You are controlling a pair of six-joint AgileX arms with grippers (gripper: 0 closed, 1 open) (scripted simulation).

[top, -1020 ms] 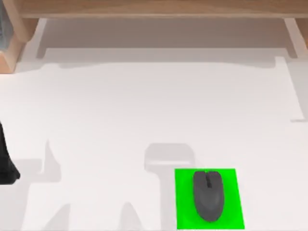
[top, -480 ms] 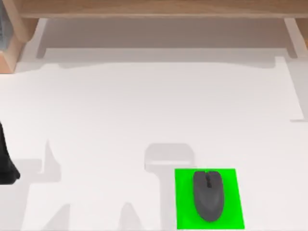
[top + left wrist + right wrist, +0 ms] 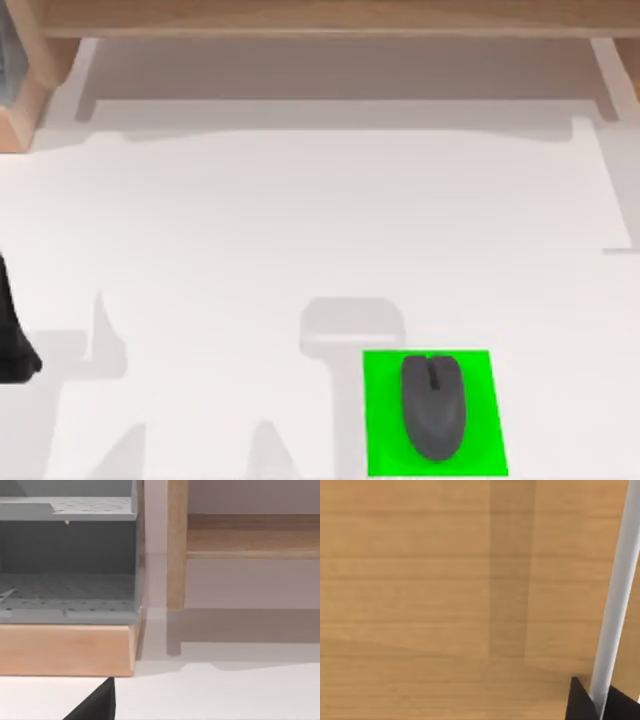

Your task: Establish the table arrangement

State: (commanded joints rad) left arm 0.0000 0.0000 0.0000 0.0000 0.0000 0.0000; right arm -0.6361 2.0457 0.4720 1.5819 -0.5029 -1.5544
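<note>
1. White and matte, the table (image 3: 250, 220) spreads across nearly the whole top view, running from the near edge to the wooden frame at the far side.
2. Near the table's front edge, right of centre, lies a bright green square pad (image 3: 480, 440), flat on the white surface.
3. On that pad rests a dark grey computer mouse (image 3: 433, 408), its long axis running near to far, the scroll-wheel end pointing toward the far side (it sits inside the pad's borders, roughly centred from left to right).
4. At the far side, a light wooden frame (image 3: 320, 18) spans the table's width; one of its upright posts (image 3: 177, 545) shows in the left wrist view, standing apart from a grey perforated shelf unit (image 3: 67, 560) on a wooden base.
5. At the table's left edge, a black part of the left arm (image 3: 12, 335) juts into the top view, well apart from the pad; whether its jaws are open or closed cannot be told.
6. Wood grain (image 3: 445, 580) fills most of the right wrist view, crossed by a white bar (image 3: 615, 605); the state of the right jaws likewise cannot be told.
</note>
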